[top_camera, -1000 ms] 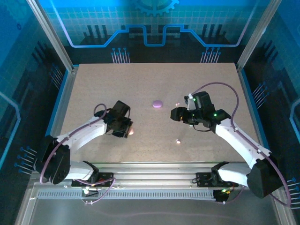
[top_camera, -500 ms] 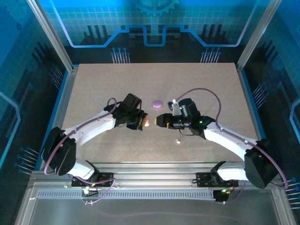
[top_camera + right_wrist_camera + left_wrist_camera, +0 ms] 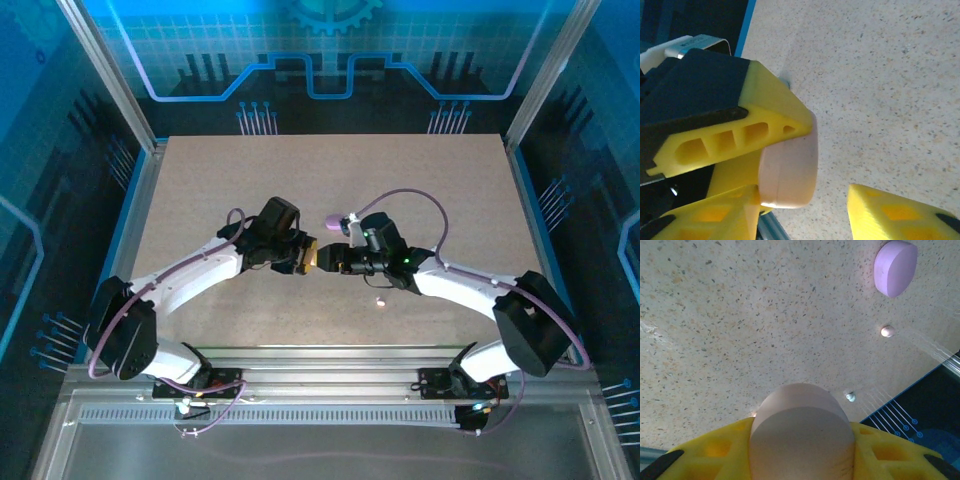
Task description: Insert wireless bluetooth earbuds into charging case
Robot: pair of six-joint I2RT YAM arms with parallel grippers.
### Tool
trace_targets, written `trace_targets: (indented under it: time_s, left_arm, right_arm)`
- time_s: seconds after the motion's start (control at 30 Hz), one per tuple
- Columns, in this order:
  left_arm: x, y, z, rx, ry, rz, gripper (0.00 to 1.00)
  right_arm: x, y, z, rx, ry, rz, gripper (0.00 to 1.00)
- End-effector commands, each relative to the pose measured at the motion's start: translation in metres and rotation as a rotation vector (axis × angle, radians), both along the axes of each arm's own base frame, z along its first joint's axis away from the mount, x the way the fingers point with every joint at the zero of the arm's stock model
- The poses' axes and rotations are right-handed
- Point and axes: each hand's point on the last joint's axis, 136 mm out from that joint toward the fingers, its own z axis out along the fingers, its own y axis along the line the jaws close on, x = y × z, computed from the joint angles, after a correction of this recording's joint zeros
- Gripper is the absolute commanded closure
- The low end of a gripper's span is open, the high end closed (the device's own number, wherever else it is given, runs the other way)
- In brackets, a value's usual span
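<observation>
Jaws first: my left jaws are pinched on the pink case (image 3: 789,170), a yellow pad on either side, holding it in the air above the tabletop (image 3: 220,180) with its rounded end pointing outward. My right jaws stand spread, tip to tip with the left jaws, and the free end of the pink case lies between their pads, closer to one pad than the other; I cannot tell whether that pad touches it. I judge the step in hand to be a second grip on the case so that it can be opened. To do it well: centre the case in the gap before closing, take hold clear of the left pads, and close gently so the smooth shell does not slip out. One earbud (image 3: 887,331) lies loose on the tabletop near the purple case (image 3: 895,267), and another earbud (image 3: 850,397) lies apart from it, nearer my left jaws.
</observation>
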Motion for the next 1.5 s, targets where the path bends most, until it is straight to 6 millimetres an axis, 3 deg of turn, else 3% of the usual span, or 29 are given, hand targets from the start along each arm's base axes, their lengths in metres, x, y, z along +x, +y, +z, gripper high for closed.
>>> trace_targets:
  time_s: [0.0,0.2,0.53,0.6,0.77,0.97,1.13,1.3,1.47]
  left_arm:
    - [-0.002,-0.01,0.021,-0.065,-0.027,-0.021,0.63]
    - [-0.001,-0.012,0.025,-0.078,-0.035,-0.026,0.63]
    - [0.003,-0.014,0.033,-0.088,-0.071,-0.031,0.61]
    - [0.004,-0.013,0.035,-0.085,-0.083,-0.032,0.58]
    - [0.016,-0.009,0.049,-0.041,-0.206,-0.058,0.41]
    - [0.047,0.001,0.102,0.209,-0.717,-0.317,0.13]
    - [0.043,0.002,0.149,0.389,-1.154,-0.545,0.09]
    - [0.014,-0.008,0.174,0.524,-1.563,-0.794,0.13]
    - [-0.034,-0.026,0.165,0.614,-1.865,-1.216,0.18]
  right_arm:
    - [0.013,0.012,0.017,0.046,-0.062,-0.024,0.51]
    - [0.02,0.015,0.018,0.043,-0.08,-0.034,0.52]
    - [0.022,0.021,0.015,0.07,-0.067,-0.034,0.66]
    - [0.021,0.02,0.017,0.07,-0.07,-0.035,0.71]
    - [0.018,0.014,0.033,0.099,-0.078,-0.038,0.8]
    - [0.017,-0.01,0.057,0.154,-0.038,-0.021,0.84]
    - [0.018,-0.035,0.087,0.29,0.017,0.011,0.84]
    - [0.018,-0.051,0.121,0.403,0.069,0.096,0.84]
    - [0.013,-0.062,0.141,0.452,0.119,0.202,0.84]
